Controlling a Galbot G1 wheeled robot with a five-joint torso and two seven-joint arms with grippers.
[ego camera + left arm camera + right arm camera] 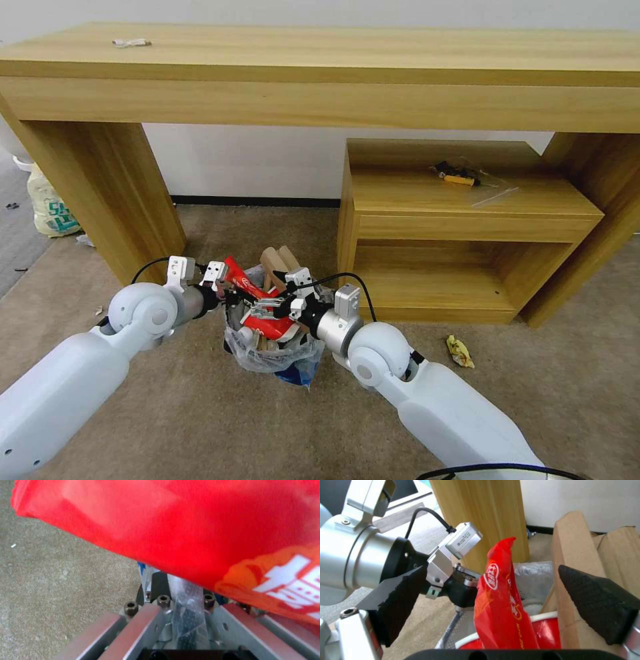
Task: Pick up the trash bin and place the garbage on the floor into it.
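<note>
The floor [200, 413] carries the trash bin [267, 353] before the desk [320, 73], crammed with cardboard [277, 261], a red-white bowl [270, 327] and a red wrapper [245, 283]. The left gripper [223, 293] pinches the bin's bagged rim; the right gripper [496, 605] gapes wide over the wrapper.

A long wooden desk [320, 73] stands against a white wall [247, 163] with a black baseboard [257, 201]. A low wooden shelf unit [460, 227] sits beneath it on beige carpet [200, 413].
</note>
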